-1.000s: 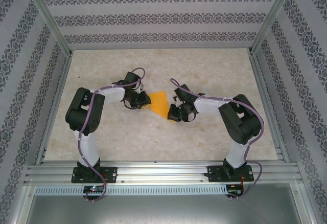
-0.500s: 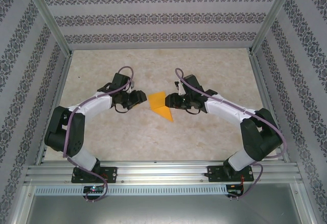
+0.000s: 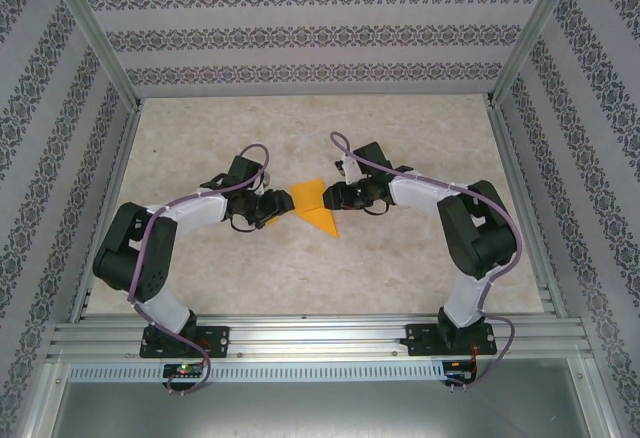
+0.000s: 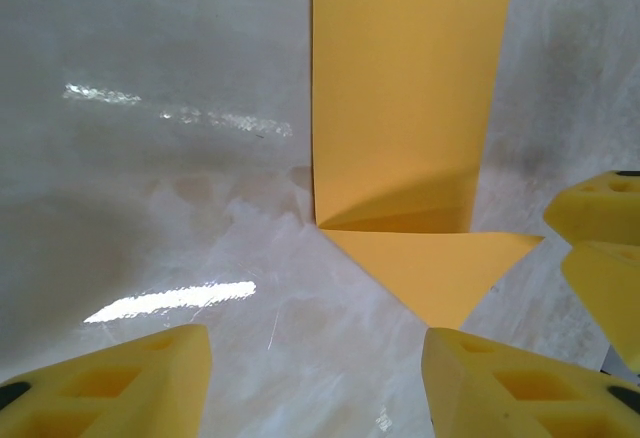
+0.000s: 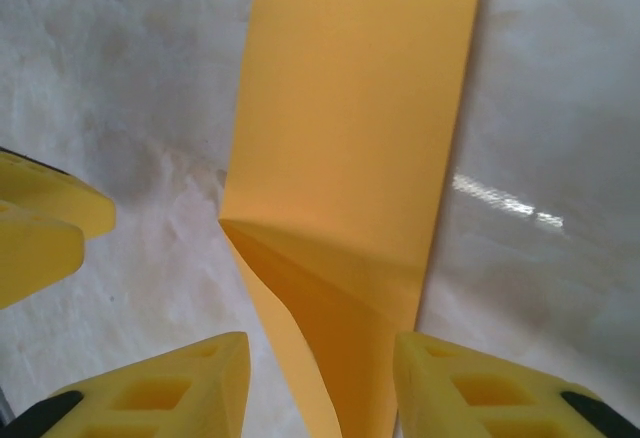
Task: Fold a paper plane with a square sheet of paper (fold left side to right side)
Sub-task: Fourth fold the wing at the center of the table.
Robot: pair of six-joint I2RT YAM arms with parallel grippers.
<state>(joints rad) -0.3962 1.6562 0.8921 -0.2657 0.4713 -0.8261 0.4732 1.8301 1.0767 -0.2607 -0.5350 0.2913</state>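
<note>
Folded orange paper lies flat at tabletop centre — a strip, its pointed end toward the near edge. Left gripper low, just beside the paper's left side, fingers apart, holding nothing. Right gripper at the right side — fingers apart, paper reaching between them, ungripped.

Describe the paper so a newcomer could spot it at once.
On the pale marbled table, look at the middle, in the gap between the left gripper and the right gripper. The paper lies flat there, partly folded and narrowing to a point toward the arm bases. Its bright orange sets it apart from the pale surface and the dark arms.
</note>
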